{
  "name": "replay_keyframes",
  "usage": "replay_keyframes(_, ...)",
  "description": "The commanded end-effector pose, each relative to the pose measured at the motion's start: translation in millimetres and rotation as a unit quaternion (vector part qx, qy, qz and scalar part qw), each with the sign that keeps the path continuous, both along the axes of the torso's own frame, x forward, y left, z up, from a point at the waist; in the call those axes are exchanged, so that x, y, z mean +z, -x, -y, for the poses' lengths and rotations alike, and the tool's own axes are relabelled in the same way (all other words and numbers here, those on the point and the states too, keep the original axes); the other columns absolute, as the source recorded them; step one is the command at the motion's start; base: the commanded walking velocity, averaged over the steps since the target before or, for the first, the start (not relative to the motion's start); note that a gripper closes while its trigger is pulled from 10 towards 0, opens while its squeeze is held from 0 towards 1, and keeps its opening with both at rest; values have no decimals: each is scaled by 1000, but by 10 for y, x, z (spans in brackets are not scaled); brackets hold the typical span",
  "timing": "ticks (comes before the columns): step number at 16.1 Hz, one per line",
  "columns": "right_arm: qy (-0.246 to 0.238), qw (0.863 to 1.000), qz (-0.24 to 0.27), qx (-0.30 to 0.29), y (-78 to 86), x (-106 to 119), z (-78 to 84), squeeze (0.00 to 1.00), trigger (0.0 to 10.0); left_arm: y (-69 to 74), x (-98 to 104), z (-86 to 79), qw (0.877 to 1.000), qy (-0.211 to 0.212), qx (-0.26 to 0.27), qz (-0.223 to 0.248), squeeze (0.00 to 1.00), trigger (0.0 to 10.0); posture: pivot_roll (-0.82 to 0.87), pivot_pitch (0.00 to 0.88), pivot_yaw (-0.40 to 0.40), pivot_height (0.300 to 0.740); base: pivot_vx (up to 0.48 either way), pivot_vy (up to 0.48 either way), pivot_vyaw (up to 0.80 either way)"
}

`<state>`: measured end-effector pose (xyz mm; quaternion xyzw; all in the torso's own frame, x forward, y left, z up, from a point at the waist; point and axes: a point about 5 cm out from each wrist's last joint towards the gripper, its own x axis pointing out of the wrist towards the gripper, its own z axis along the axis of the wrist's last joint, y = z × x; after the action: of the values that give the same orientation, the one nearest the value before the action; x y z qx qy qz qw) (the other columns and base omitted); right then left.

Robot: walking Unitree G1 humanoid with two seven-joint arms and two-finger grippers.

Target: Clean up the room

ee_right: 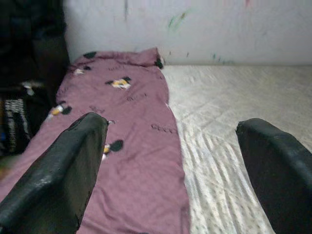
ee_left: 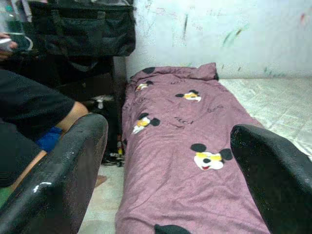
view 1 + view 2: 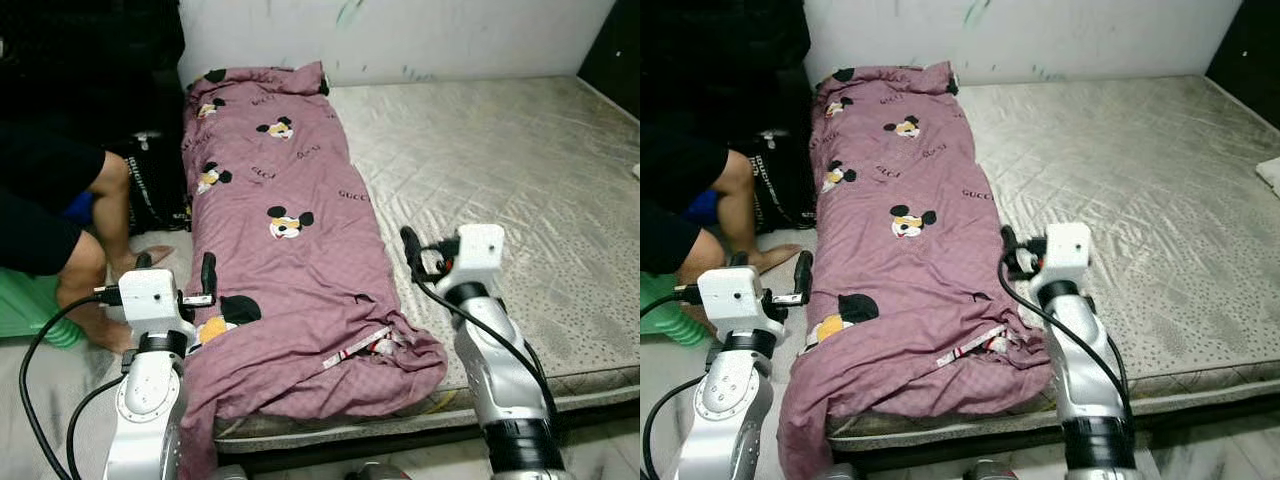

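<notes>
A purple quilt [image 3: 285,250] printed with cartoon mice lies folded in a long strip along the left side of a bare grey mattress [image 3: 500,150]. Its near end is bunched at the mattress's front edge, and one corner hangs over the left side. My left gripper [image 3: 176,268] is open, held over the quilt's near left edge with nothing between its fingers [image 2: 63,175]. My right gripper [image 3: 425,252] is also open and empty, just above the mattress beside the quilt's right edge; the right wrist view looks along the quilt [image 1: 131,146].
A person [image 3: 60,215] in dark clothes sits on a green stool at the left, bare legs close to my left arm. A black bag [image 3: 155,185] stands by the mattress's left side. Dark furniture [image 3: 615,45] stands at the far right.
</notes>
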<state>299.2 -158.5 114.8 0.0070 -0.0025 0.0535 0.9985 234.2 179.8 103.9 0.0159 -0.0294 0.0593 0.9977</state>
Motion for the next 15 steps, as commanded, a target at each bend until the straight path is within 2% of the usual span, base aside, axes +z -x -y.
replay_keyframes(1, -2, 1000, 19, 12, -36, 82, -77, 0, 10000, -10, 36, -42, 1000, -11, 11, 2, 0, 10000, -37, 0, 21, 740, 0, 0, 0)
replay_keyframes(4, 0, 1000, 14, 16, -19, 76, -74, 0, 10000, 7, 57, -22, 1000, -9, 15, 3, 0, 10000, -42, 0, 16, 740, 0, 0, 0)
replay_keyframes(7, 7, 1000, -5, 29, -11, -4, -78, 0, 10000, 54, 29, -21, 1000, -10, 24, -1, 0, 10000, -10, 0, -28, 740, 0, 0, 0)
replay_keyframes(9, 7, 998, -12, 53, -58, -29, -171, 0, 10000, 80, 53, -90, 999, -10, 52, 6, 0, 10000, 26, 0, -62, 740, 0, 0, 0)
replay_keyframes(12, 2, 998, -11, 62, -89, -14, -232, 0, 10000, 119, 22, -117, 998, -11, 60, -1, 0, 10000, 25, 0, -64, 740, 0, 0, 0)
replay_keyframes(15, 2, 998, -17, 54, -44, -50, -173, 0, 10000, 78, 42, -88, 999, -12, 50, -1, 0, 10000, 12, 0, -45, 740, 0, 0, 0)
